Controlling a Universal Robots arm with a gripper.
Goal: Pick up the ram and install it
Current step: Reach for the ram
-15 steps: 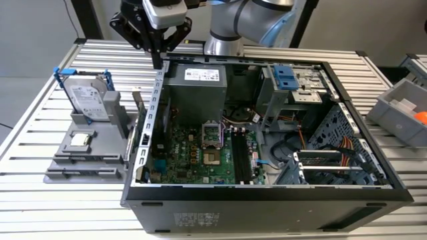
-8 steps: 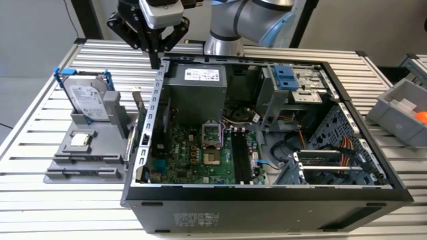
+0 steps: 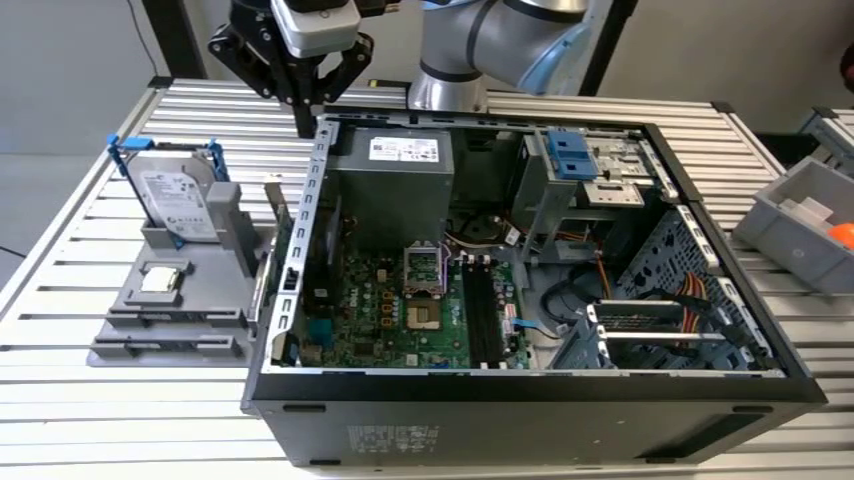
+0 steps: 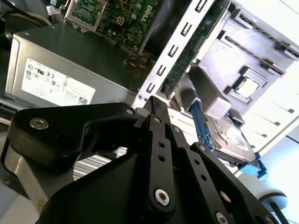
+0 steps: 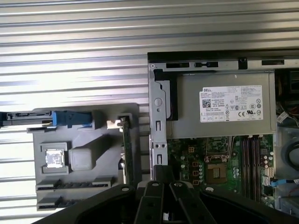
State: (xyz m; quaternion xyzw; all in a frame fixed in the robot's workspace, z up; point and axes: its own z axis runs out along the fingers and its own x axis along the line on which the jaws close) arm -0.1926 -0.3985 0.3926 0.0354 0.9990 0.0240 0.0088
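Black end effector hangs above the side wall of one open computer case, fingers pressed together with nothing between them. One expansion card stands on edge at 6 o'clock from it in the exterior view, slotted in one grey fixture on the table, just beside the case. The fixture also carries one hard drive at 8 o'clock and one processor chip at 7 o'clock. The expansion card shows edge-on: chips indistinct, lower edge hidden.
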